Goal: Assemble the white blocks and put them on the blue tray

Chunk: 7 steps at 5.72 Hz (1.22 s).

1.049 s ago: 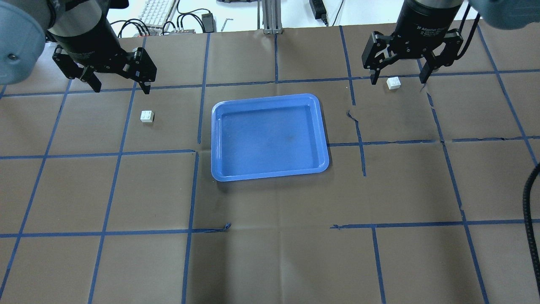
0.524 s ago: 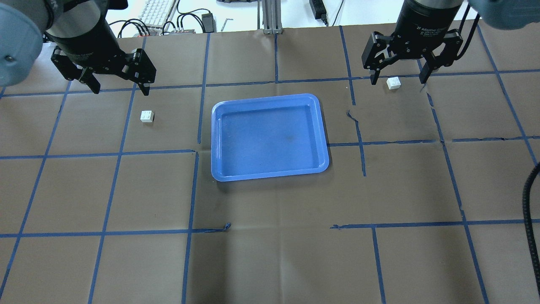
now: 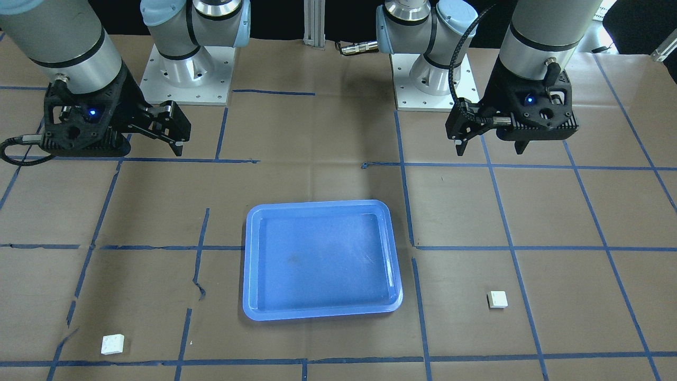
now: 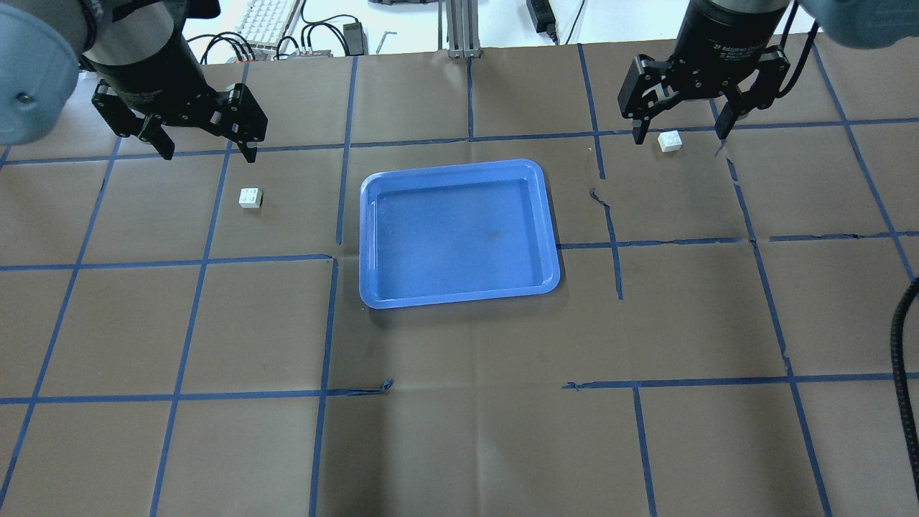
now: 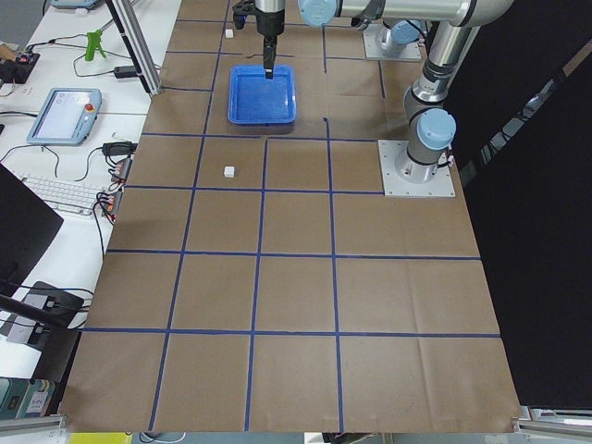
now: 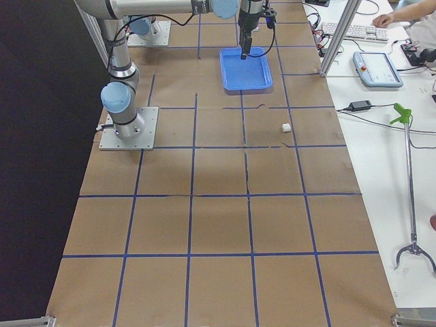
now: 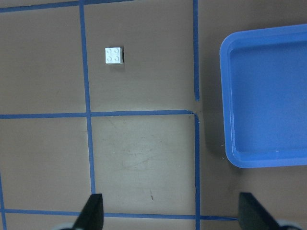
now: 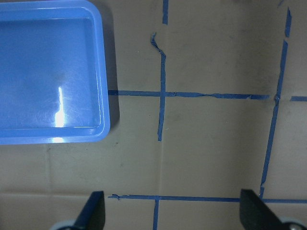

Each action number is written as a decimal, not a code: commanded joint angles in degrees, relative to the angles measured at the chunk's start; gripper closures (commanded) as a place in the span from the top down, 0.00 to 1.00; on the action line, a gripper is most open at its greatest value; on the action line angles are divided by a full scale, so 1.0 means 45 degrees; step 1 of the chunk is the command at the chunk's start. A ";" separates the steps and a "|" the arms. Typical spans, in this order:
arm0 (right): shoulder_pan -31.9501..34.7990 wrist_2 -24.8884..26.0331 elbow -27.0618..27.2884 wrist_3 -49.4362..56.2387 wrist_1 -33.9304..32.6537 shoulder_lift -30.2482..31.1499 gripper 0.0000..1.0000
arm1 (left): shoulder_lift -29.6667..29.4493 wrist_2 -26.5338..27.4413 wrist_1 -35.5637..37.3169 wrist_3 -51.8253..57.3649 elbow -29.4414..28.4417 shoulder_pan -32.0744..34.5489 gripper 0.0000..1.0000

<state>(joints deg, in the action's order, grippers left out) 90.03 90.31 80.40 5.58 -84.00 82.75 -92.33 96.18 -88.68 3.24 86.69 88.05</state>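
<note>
The blue tray (image 4: 459, 233) lies mid-table and holds nothing. One white block (image 4: 250, 197) sits on the paper left of the tray, in front of my left gripper (image 4: 209, 153), which hangs open above the table. The left wrist view shows this block (image 7: 114, 55) and the tray's edge (image 7: 225, 96). The other white block (image 4: 670, 141) sits right of the tray, and my right gripper (image 4: 679, 136) hangs open high above it. The right wrist view shows only the tray's corner (image 8: 103, 72), no block. Both blocks also show in the front view, one (image 3: 497, 299) on the right and one (image 3: 112, 344) on the left.
Brown paper with a blue tape grid covers the table (image 4: 459, 431). The tape is torn in a few places (image 4: 599, 197). A keyboard (image 4: 269, 18) and cables lie beyond the far edge. A black cable (image 4: 901, 337) hangs at the right.
Both grippers have shifted only very slightly and stay open. The blocks and the tray have not moved.
</note>
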 commanded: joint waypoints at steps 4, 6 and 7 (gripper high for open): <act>-0.0590 -0.0050 -0.0209 1.1815 -0.1620 -0.1197 1.00 | -0.3610 -0.0065 0.4002 0.2025 0.0441 -0.1851 1.00; -0.1816 -0.0553 -0.0288 1.7385 -0.2426 -0.1979 1.00 | -0.6034 -0.0473 0.7307 0.2768 0.1238 -0.2125 1.00; -0.2636 -0.1003 -0.0965 1.9597 -0.2389 -0.2737 1.00 | -0.6742 -0.0476 0.8406 0.3065 0.1475 -0.2125 1.00</act>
<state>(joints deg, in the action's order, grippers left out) 81.59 87.66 78.17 83.46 -94.48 73.28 -118.95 94.40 -56.33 15.37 92.04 78.61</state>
